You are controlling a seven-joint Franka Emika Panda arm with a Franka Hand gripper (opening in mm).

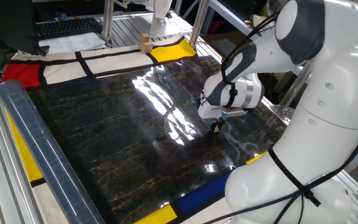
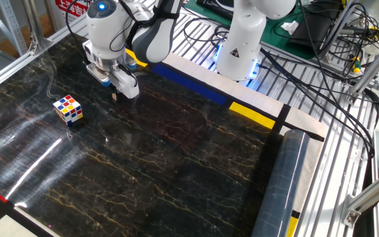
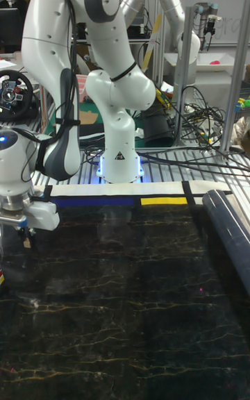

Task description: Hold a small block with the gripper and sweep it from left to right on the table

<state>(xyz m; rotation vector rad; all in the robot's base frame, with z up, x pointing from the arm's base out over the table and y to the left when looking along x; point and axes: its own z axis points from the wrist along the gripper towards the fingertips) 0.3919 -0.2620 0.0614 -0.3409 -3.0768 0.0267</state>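
The claw (image 1: 217, 126) pinches the small block (image 2: 114, 96) low over the desk (image 2: 176, 151), near the puzzle cube (image 2: 68, 109).

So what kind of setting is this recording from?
Most likely a robotics lab. A white Franka arm is bolted onto an aluminium-frame bench, loose cables trail beside the black marble-patterned table, and a computer keyboard sits behind it.

Table (image 2: 176, 151): glossy black marble, brownish veins; yellow, blue, red, white border panels. Puzzle cube (image 2: 68, 109): multicoloured. Arm (image 1: 303, 74): white, grey joints. Small block (image 3: 26, 241): tan.
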